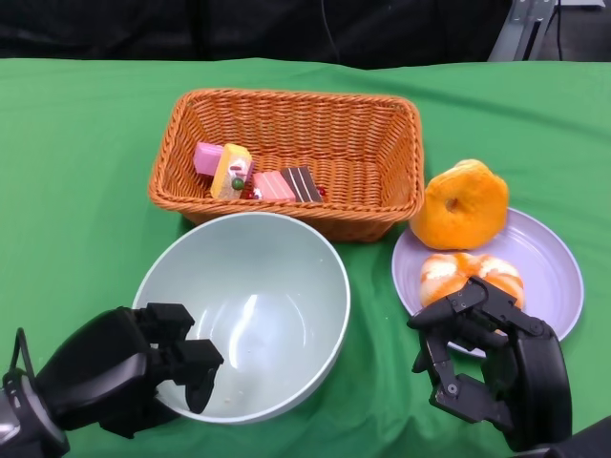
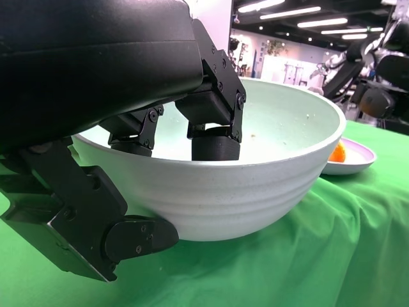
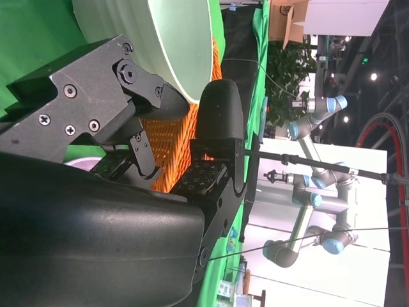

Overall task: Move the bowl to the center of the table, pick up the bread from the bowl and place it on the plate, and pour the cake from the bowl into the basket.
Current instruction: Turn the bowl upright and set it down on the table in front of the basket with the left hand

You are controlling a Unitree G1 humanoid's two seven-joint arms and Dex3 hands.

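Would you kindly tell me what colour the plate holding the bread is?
The plate is pale lavender, clearest in the head view.

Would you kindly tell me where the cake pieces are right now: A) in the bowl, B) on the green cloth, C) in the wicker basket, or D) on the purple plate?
C: the cake pieces lie inside the wicker basket, while the bowl holds nothing.
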